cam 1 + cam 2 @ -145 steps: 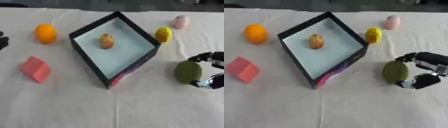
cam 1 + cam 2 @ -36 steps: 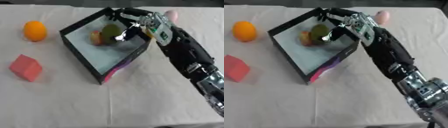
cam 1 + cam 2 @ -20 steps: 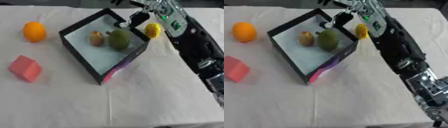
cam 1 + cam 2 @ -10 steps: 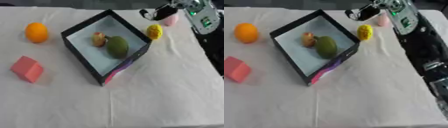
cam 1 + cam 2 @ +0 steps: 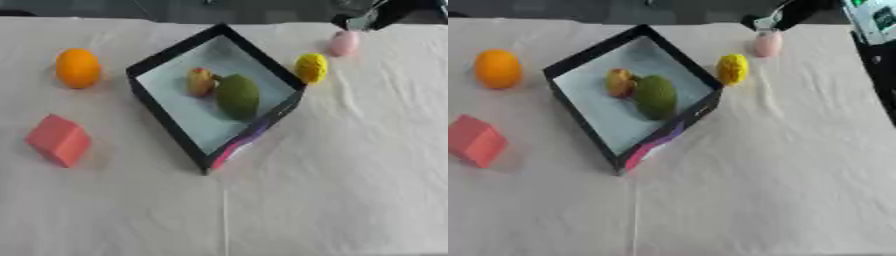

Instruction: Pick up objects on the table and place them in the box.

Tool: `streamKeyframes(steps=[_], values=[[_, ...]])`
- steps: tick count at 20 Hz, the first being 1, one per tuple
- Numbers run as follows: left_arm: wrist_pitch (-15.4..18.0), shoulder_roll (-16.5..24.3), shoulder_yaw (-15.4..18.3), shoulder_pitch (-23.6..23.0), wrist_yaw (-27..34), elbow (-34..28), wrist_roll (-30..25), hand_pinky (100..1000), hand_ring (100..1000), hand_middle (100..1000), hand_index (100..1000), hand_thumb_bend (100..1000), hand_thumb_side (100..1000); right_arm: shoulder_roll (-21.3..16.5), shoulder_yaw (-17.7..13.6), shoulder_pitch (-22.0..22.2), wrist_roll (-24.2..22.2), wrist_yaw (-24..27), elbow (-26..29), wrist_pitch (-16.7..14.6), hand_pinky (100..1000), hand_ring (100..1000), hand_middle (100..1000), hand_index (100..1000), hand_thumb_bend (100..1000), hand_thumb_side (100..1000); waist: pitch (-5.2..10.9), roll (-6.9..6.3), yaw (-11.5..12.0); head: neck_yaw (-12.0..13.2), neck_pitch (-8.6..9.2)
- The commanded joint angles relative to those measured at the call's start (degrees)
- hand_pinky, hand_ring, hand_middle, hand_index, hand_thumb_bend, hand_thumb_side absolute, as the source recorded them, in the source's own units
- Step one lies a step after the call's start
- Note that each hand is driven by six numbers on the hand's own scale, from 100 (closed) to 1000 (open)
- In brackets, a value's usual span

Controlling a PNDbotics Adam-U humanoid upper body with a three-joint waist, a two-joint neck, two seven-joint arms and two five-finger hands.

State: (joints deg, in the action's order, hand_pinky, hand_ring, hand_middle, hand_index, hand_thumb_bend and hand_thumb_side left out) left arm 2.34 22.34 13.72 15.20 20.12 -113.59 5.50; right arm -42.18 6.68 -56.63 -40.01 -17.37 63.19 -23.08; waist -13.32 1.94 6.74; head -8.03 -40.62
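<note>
A black box [image 5: 166, 121] with a pale floor stands mid-table, turned like a diamond. Inside it lie a green oval fruit [image 5: 237, 96] and, touching it on the left, a small yellow-red fruit [image 5: 200, 81]. On the cloth outside are a yellow bumpy fruit [image 5: 311, 67] by the box's right corner, a pink object [image 5: 343, 43] further back, an orange [image 5: 77, 67] at the left and a red block [image 5: 59, 140] at the front left. My right hand [image 5: 773, 19] hovers at the far edge just above the pink object, holding nothing that I can see. Its forearm [image 5: 872, 25] runs off the upper right.
A white, slightly wrinkled cloth [image 5: 332, 190] covers the table. The far table edge meets a dark background at the top of the views. The front and right stretches of cloth hold no objects.
The right hand carried the green fruit into the box, let it go beside the small fruit, and then drew back up and to the right, near the pink object.
</note>
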Motion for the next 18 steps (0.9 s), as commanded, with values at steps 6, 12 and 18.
streamKeyframes(steps=[6, 12, 18], values=[[-0.25, 1.55, -0.51, 0.38, -0.7, -1.0, -1.84, 900, 783, 729, 820, 100, 638, -3.18, -1.79, -0.86, 1.01, -4.21, -6.58, -4.19, 975, 883, 854, 978, 323, 191, 1.56, 0.44, 0.06, -0.33, 1.23], [-0.32, 1.18, -0.84, 0.53, -0.69, -1.0, -2.71, 901, 784, 734, 821, 100, 638, -3.3, -2.68, -1.83, 3.17, -8.84, -11.59, -7.14, 975, 886, 856, 981, 364, 217, 0.98, 0.03, 0.27, -0.04, 1.47], [-0.31, 0.74, -1.15, 0.69, -0.93, -1.0, -3.4, 901, 784, 734, 821, 100, 642, -3.5, -3.77, -2.58, 6.8, -12.76, -14.5, -7.51, 974, 886, 860, 981, 423, 240, 0.03, -0.39, 0.56, 0.13, 1.17]])
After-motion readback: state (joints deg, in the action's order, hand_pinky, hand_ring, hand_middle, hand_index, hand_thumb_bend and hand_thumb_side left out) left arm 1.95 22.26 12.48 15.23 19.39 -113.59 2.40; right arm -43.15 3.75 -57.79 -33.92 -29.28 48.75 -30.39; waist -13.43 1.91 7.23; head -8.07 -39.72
